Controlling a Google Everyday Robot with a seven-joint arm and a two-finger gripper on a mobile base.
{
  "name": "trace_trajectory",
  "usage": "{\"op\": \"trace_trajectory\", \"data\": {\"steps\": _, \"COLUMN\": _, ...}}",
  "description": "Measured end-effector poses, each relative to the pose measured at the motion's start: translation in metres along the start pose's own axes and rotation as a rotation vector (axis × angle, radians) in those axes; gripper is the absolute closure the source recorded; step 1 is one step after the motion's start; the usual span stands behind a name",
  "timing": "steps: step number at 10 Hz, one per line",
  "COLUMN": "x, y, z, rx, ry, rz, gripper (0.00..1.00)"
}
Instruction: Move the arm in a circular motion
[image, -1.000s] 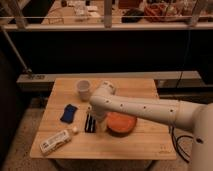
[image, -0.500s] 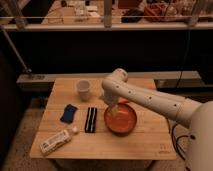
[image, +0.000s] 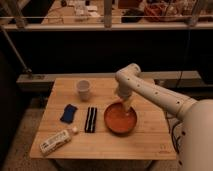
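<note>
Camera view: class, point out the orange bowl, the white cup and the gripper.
orange bowl (image: 114, 121), camera view, bare inner floor.
white cup (image: 83, 91), camera view, front wall.
gripper (image: 128, 105), camera view, pale tip above the orange bowl.

Arm (image: 160, 96) — glossy white, thick tubular segments — reaching in from the right of the orange bowl (image: 115, 123), bent at a rounded joint behind it, then turning downward. Gripper (image: 128, 105), the narrow pale tip, hangs over the bowl's far rim.

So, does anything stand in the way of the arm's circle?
The tool hangs over the far rim of the bowl; nothing visible blocks it at that height. The upright cup, apart on the table, might meet a lower, wider sweep.
</note>
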Motion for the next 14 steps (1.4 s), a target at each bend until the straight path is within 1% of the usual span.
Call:
{"op": "trace_trajectory", "data": {"steps": 1, "x": 0.017, "y": 0.009, "z": 0.005, "rx": -0.015, "ry": 0.003, "rz": 0.034, "gripper": 0.20}}
{"op": "trace_trajectory", "data": {"steps": 3, "x": 0.035, "y": 0.035, "z": 0.008, "rx": -0.032, "ry": 0.000, "rz": 0.082, "gripper": 0.20}}
{"op": "trace_trajectory", "data": {"steps": 5, "x": 0.034, "y": 0.065, "z": 0.004, "rx": -0.030, "ry": -0.004, "rz": 0.094, "gripper": 0.20}}
{"op": "trace_trajectory", "data": {"steps": 6, "x": 0.031, "y": 0.087, "z": 0.002, "rx": -0.034, "ry": -0.006, "rz": 0.096, "gripper": 0.20}}
{"op": "trace_trajectory", "data": {"steps": 8, "x": 0.023, "y": 0.128, "z": -0.006, "rx": -0.028, "ry": -0.013, "rz": 0.088, "gripper": 0.20}}
{"op": "trace_trajectory", "data": {"steps": 9, "x": 0.017, "y": 0.149, "z": -0.016, "rx": -0.015, "ry": -0.028, "rz": 0.085, "gripper": 0.20}}
{"op": "trace_trajectory", "data": {"steps": 10, "x": 0.011, "y": 0.163, "z": -0.030, "rx": -0.005, "ry": -0.040, "rz": 0.072, "gripper": 0.20}}
{"op": "trace_trajectory", "data": {"steps": 11, "x": 0.003, "y": 0.173, "z": -0.044, "rx": -0.003, "ry": -0.050, "rz": 0.053, "gripper": 0.20}}
{"op": "trace_trajectory", "data": {"steps": 12, "x": -0.010, "y": 0.187, "z": -0.056, "rx": -0.011, "ry": -0.058, "rz": 0.028, "gripper": 0.20}}
{"op": "trace_trajectory", "data": {"steps": 13, "x": -0.026, "y": 0.197, "z": -0.061, "rx": -0.018, "ry": -0.066, "rz": 0.001, "gripper": 0.20}}
{"op": "trace_trajectory", "data": {"steps": 14, "x": -0.046, "y": 0.200, "z": -0.062, "rx": -0.019, "ry": -0.077, "rz": -0.035, "gripper": 0.20}}
